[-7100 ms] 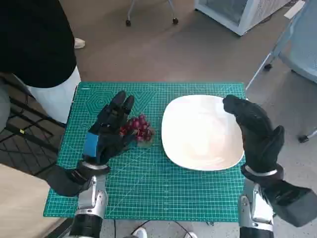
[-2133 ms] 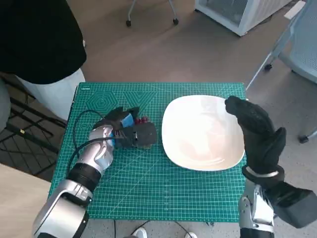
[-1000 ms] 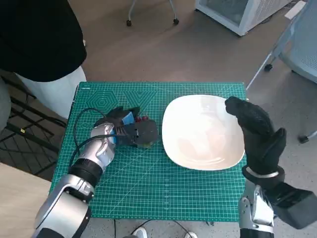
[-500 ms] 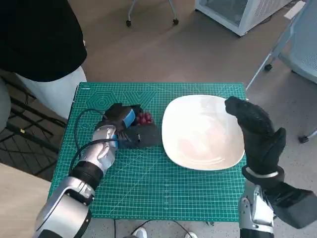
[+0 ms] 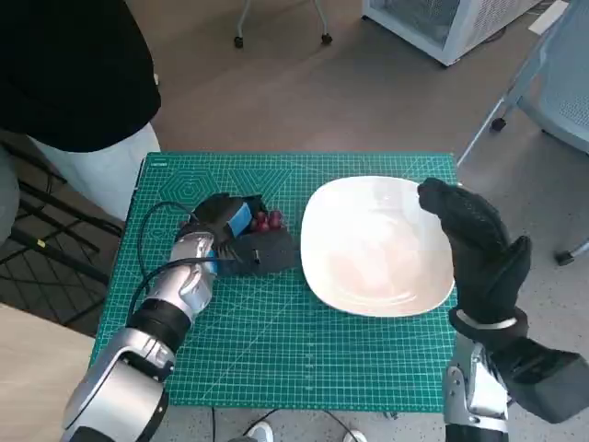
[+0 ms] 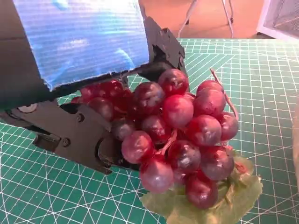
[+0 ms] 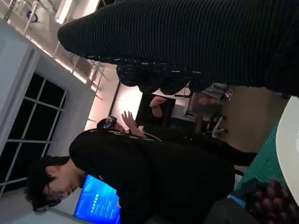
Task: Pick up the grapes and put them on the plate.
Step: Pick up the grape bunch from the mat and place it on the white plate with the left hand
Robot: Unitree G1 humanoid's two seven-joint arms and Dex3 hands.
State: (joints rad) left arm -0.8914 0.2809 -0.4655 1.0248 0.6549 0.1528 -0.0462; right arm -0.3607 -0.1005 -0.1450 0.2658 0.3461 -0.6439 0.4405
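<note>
The left hand [image 5: 241, 241] grips the bunch of red grapes [image 6: 180, 128] over the green cutting mat [image 5: 276, 354] on the desk — the pick-up step. Next it must carry them right to the white plate [image 5: 377, 244]. The right hand [image 5: 474, 244] hovers beside the plate's right rim, holding nothing.

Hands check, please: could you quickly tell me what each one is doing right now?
Left hand: grips the grapes on the green mat.
Right hand: open, holding nothing, raised beside the plate.
</note>
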